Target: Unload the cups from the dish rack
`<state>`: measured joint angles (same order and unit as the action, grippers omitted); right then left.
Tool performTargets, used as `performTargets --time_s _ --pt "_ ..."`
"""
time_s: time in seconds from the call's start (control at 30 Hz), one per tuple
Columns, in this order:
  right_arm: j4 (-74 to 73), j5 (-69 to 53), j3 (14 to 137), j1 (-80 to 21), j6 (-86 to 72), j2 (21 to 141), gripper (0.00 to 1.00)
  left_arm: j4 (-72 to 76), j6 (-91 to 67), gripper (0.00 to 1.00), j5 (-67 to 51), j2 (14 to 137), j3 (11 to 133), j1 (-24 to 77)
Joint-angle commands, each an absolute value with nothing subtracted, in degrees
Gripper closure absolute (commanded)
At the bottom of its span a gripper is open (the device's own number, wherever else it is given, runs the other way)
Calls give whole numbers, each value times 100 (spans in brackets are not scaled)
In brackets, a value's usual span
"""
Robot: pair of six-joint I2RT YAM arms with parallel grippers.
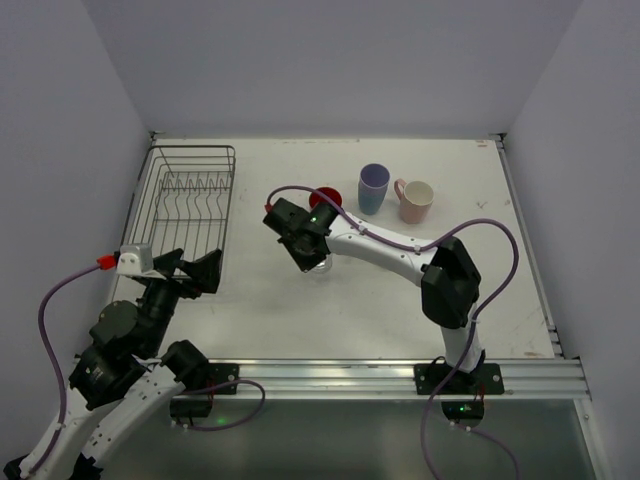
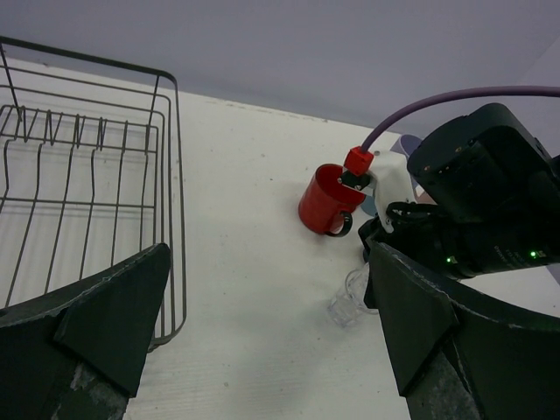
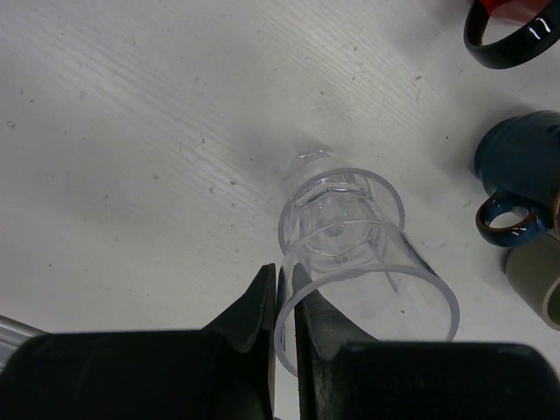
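Near edge first: the left gripper (image 1: 195,268) hangs over the white table (image 1: 300,320), its black fingers spread wide with nothing between them, just beside the front corner of the dark wire dish rack (image 1: 196,190). Further in, the right gripper (image 3: 285,293) is pinched onto the rim of a clear drinking glass (image 3: 350,236), one finger inside, one outside (whether its base touches the table, I can't tell). Close by that glass, the wrist view shows a dark blue handled cup (image 3: 525,157) and a beige-olive mug (image 3: 538,280). Beyond sits a red mug (image 1: 326,197), then the lavender tumbler (image 1: 373,188) and pale pink mug (image 1: 415,200), both upright near the far edge and well apart from the rack.
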<state>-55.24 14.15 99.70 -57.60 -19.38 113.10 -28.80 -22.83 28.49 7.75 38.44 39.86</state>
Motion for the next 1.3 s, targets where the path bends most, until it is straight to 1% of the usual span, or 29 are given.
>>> performTargets --time_s 0.0,0.17,0.27,0.33,0.5,0.6,0.63,0.67,0.73,0.77,0.8,0.83,0.87,0.9,0.93,0.97,1.03,1.07,1.1,1.2,1.27 --pt "-5397 1345 9897 -5704 -1731 11276 94 -2786 -2171 0 2804 773 3797 3938" --pt "-5344 1318 9853 -5687 -1705 11320 77 -2769 -2171 0 2760 835 3797 3885" --pt "-5335 1362 9870 -5669 -1696 11294 72 -2733 -2171 0 2716 835 3779 3850" --pt "-5326 1397 9879 -5660 -1688 11224 65 -2733 -2162 0 2707 852 3779 3832" --pt "-5221 1538 9870 -5660 -1740 10926 55 -2707 -2136 0 2672 914 3779 3779" --pt "-4871 1564 9652 -5660 -1784 10355 42 -2690 -2136 0 2681 984 3797 3753" --pt "-4478 1573 9520 -5660 -1749 9901 32 -2681 -2127 0 2698 1002 3806 3762" --pt "-4221 1591 9336 -5660 -1706 9601 25 -2646 -2127 0 2707 1011 3806 3762" --pt "-3572 1810 8581 -5669 -1565 8959 11 -2514 -2127 0 2628 1046 3832 3753" --pt "-2933 1941 8265 -5669 -1460 8234 1 -2453 -2127 0 2558 1072 3849 3753" --pt "-2614 2264 7687 -5669 -1424 7852 1 -2383 -2110 0 2436 1168 3954 3762" --pt "-2088 2442 7412 -5678 -1354 7475 1 -2356 -2101 0 2382 1230 4042 3762" --pt "-1892 2652 7148 -5669 -1327 6705 1 -2355 -2083 0 2338 1326 4147 3762" --pt "-1707 2959 6728 -5669 -1310 6306 1 -2408 -2040 0 2277 1553 4453 3762" --pt "-1418 3084 6558 -5669 -1223 5919 1 -2417 -1996 0 2259 1643 4630 3762" --pt "-1293 3172 6383 -5669 -1178 5123 1 -2434 -1926 0 2241 1757 4797 3762" --pt "-995 3147 6004 -5669 -1038 4354 1 -2461 -1837 0 2224 2029 5324 3770" --pt "-950 3138 5899 -5669 -1037 3672 1 -2452 -1759 0 2215 2169 5465 3771" --pt "-941 3129 5776 -5669 -1063 3369 1 -2461 -1732 0 2232 2232 5737 3762" --pt "-1098 3400 5704 -5669 -1142 2544 1 -2409 -1644 0 2250 2346 6055 3762" --pt "-1169 3681 5608 -5669 -1151 2269 1 -2347 -1582 0 2241 2321 6091 3771"
